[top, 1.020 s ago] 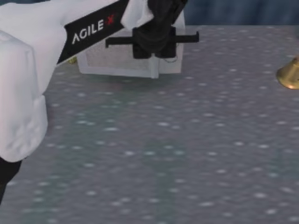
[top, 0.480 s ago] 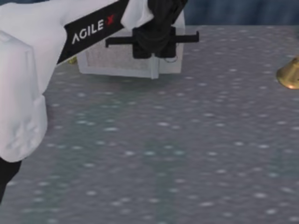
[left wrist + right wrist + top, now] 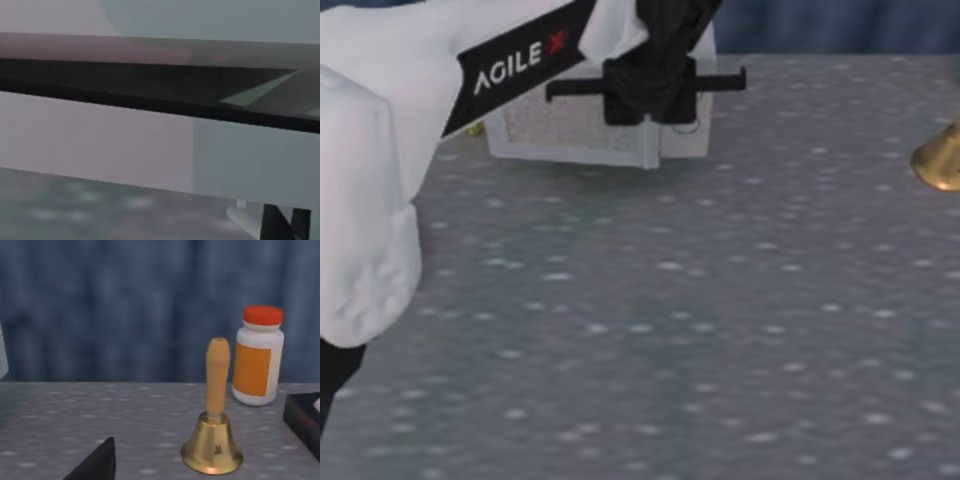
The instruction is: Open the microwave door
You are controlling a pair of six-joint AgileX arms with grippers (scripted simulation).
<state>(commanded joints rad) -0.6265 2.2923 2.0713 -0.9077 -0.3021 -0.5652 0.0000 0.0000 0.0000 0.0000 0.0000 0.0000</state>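
My left arm reads "AGILE X" in white on a black band. Its left claw sits over the front of the microwave at the far left of the speckled grey tabletop, by the right edge of the microwave door; I cannot tell whether it is clenched. The right wrist view shows one brass bell, one white bottle with an orange label, and a blue backdrop.
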